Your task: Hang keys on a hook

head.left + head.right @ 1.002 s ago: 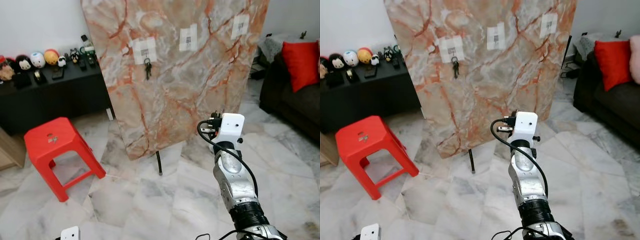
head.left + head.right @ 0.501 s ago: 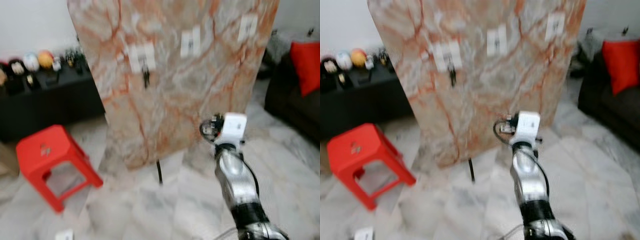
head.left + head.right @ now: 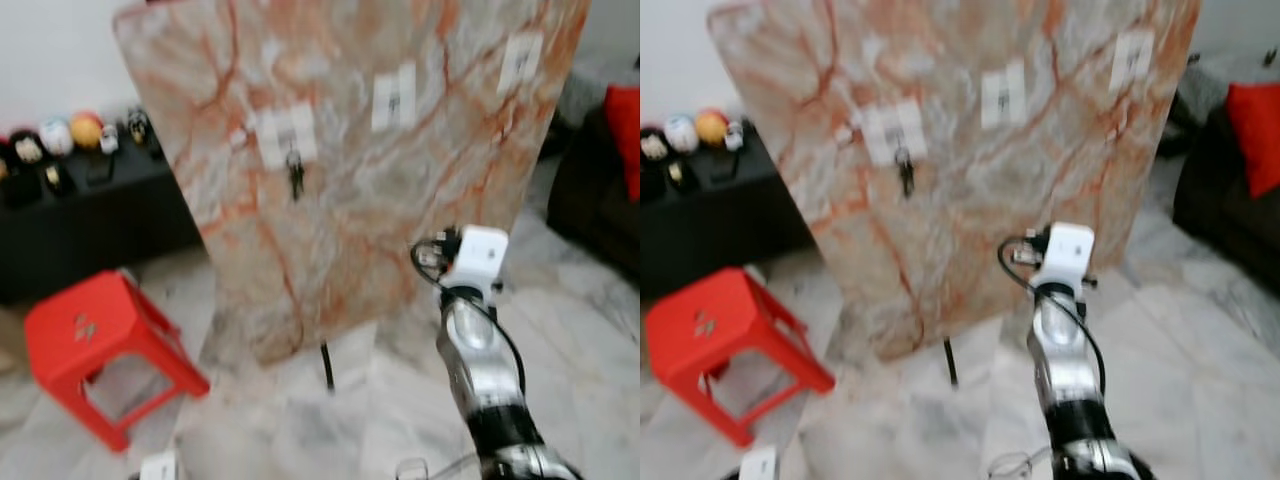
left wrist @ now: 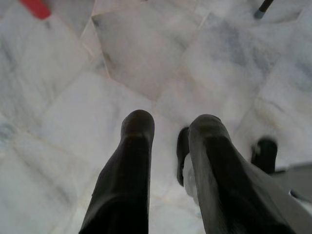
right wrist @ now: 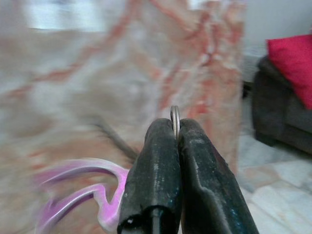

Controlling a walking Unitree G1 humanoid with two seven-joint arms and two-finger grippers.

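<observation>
Before marble board (image 3: pixel 400 190), right end effector (image 5: pixel 175 127) clamped on key ring (image 5: pixel 174 117); left end effector (image 4: pixel 170 129) parted, empty.

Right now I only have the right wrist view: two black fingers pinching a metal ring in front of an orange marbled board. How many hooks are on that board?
Observer: Three hooks on the board, each on a white patch: a left hook, a middle hook and a right hook.
Operator: Is any of them taken?
Observer: A bunch of keys hangs on the left hook. The other two look bare, though the picture is blurred.
Operator: Where is my arm relative to them?
Observer: The right gripper with the ring is raised before the board, lower than the middle hook.
Operator: And the other arm?
Observer: The left gripper hangs low over the floor tiles, open, holding nothing.
</observation>
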